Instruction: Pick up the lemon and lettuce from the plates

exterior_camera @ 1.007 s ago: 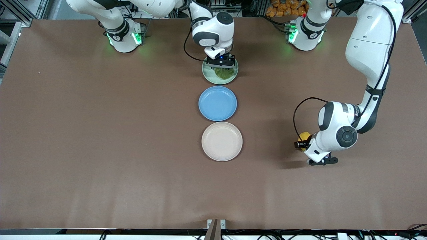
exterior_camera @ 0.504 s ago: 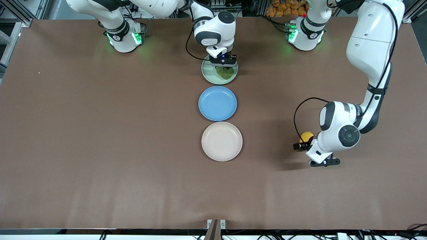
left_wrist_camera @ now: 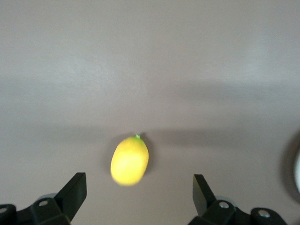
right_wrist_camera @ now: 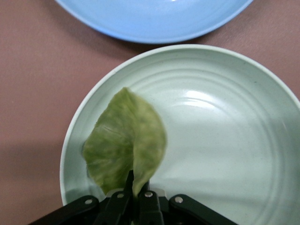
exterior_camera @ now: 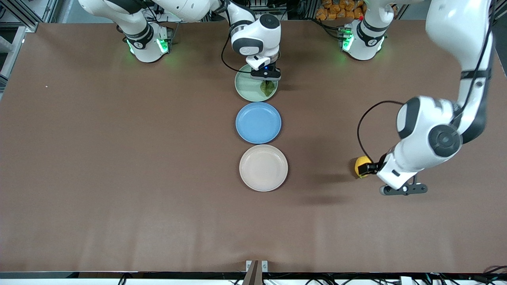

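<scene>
Over the mint green plate [right_wrist_camera: 234,117]: right claw [right_wrist_camera: 136,199] pinches the lettuce [right_wrist_camera: 126,140]; left claw [left_wrist_camera: 136,197] hangs spread over the lemon [left_wrist_camera: 130,160].

The lettuce hangs from the pressed-together fingers just over the mint green plate, beside the blue plate [exterior_camera: 258,122]. The lemon lies free on the surface [exterior_camera: 119,158] toward the left arm's end, well apart from the beige plate [exterior_camera: 263,168]. Judged risk: the grip takes only the leaf's edge, so a fast lift may let the leaf slip or tear. The lemon, being oval, may roll if the surface is jolted.
</scene>
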`<state>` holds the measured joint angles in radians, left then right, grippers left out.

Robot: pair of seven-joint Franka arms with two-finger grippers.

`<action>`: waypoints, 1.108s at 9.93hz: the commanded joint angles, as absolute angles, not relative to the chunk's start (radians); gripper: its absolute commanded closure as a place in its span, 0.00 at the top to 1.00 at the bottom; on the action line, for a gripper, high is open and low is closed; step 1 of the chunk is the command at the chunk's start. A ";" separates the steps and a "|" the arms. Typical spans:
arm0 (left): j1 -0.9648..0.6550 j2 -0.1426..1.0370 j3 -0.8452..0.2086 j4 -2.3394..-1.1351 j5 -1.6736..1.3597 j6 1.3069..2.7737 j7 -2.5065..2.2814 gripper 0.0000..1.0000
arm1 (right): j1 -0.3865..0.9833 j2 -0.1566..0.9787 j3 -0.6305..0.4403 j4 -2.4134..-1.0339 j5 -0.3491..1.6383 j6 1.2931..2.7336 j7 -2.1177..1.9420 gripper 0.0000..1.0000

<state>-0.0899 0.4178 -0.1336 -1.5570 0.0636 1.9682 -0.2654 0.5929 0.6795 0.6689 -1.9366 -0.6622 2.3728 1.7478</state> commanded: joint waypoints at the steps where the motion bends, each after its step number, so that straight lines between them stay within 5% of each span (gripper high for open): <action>1: -0.089 0.309 -0.129 -1.496 0.064 1.829 -0.247 1.00 | 0.549 0.649 0.690 -1.930 -0.670 2.356 1.755 0.00; 4: -0.066 0.181 -0.115 -1.486 0.064 1.755 -0.247 1.00 | 0.482 0.556 0.729 -1.940 -0.538 2.318 1.641 0.00; 11: -0.058 0.081 -0.100 -1.486 0.091 1.654 -0.245 1.00 | 0.286 0.281 0.692 -1.936 -0.177 2.065 1.075 0.00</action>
